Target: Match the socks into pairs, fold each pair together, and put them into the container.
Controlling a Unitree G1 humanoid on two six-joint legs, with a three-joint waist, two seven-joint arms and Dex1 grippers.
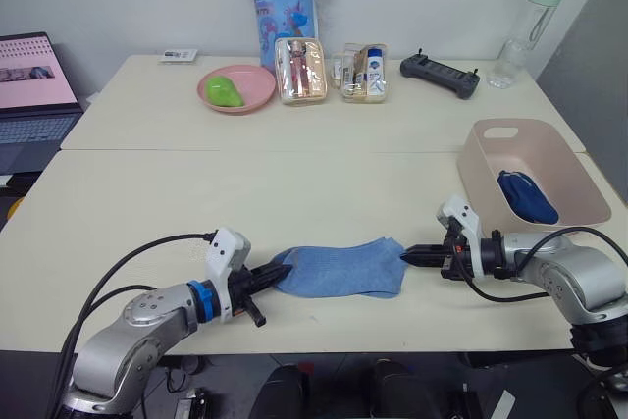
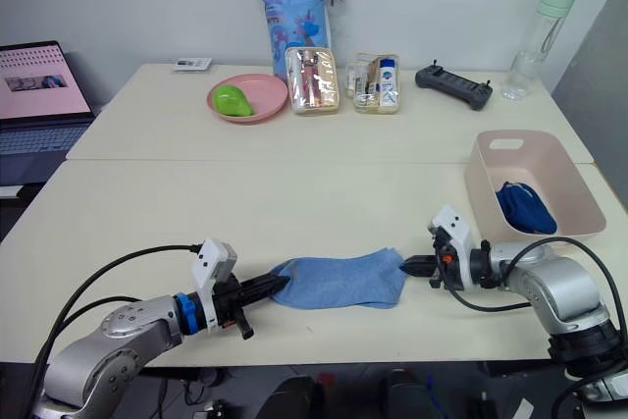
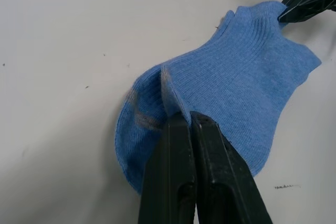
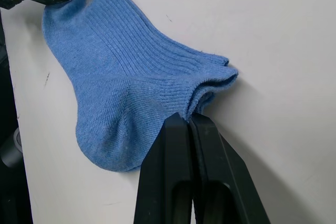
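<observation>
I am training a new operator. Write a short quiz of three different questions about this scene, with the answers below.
1. True or false: the bin already holds dark blue socks.
2. Which end of the light blue socks does the left tool pinch: the toe or the cuff?
3. Multiple choice: what lies on the pink plate? A) a remote, B) a green object, C) a bottle.

Key:
1. True; they lie inside, against its near wall.
2. The toe end; the right tool is shut on the ribbed cuff end, and the socks lie flat on the table between them.
3. B.
</observation>
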